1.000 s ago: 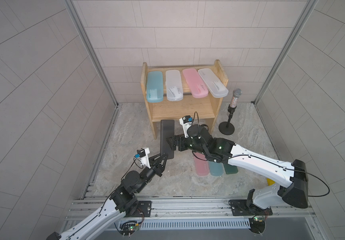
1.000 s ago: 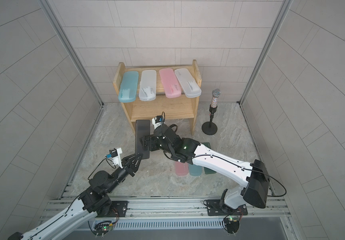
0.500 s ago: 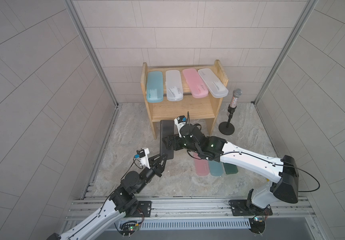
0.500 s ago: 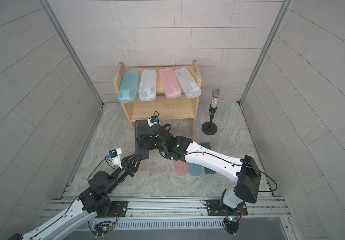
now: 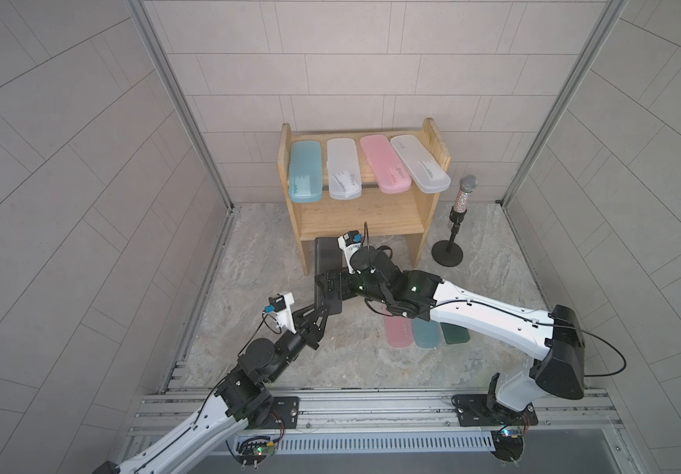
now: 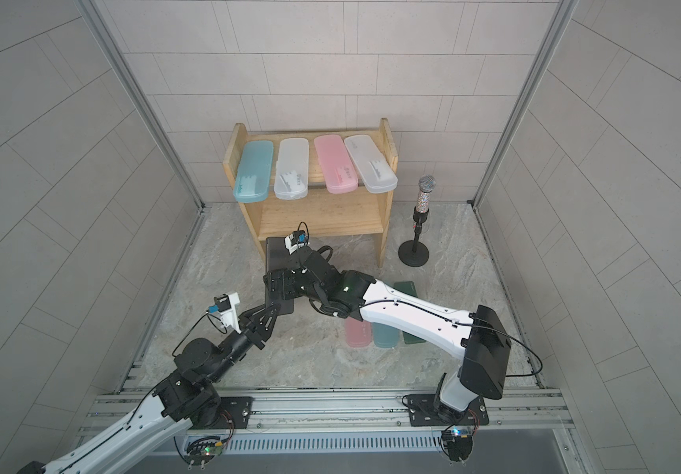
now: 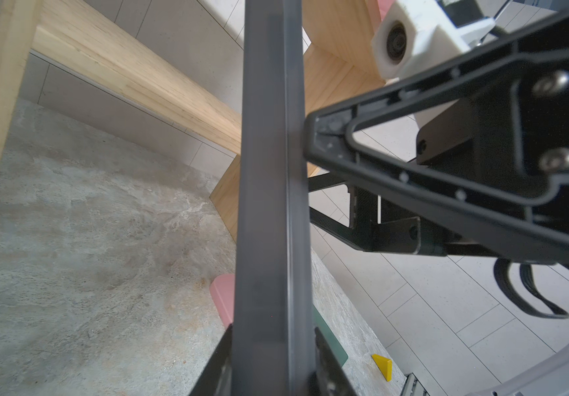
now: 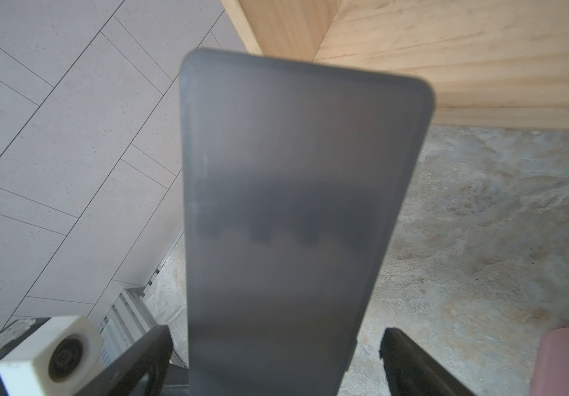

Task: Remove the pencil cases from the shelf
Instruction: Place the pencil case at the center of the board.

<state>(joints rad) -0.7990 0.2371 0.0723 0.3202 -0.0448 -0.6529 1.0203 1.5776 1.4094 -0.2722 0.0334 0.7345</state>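
Nothing legible in any view. Small dark print sits on the lids of the middle frosted white case (image 5: 343, 174), the pink case (image 5: 384, 164) and the end frosted white case (image 5: 420, 164) on the top tier of the shelf (image 5: 433, 141); in both top views it is too small for me to make out a letter or digit. The black case (image 8: 286, 205) fills my right wrist view and shows only a blurred scalloped shadow through its lid, which is not readable as text.
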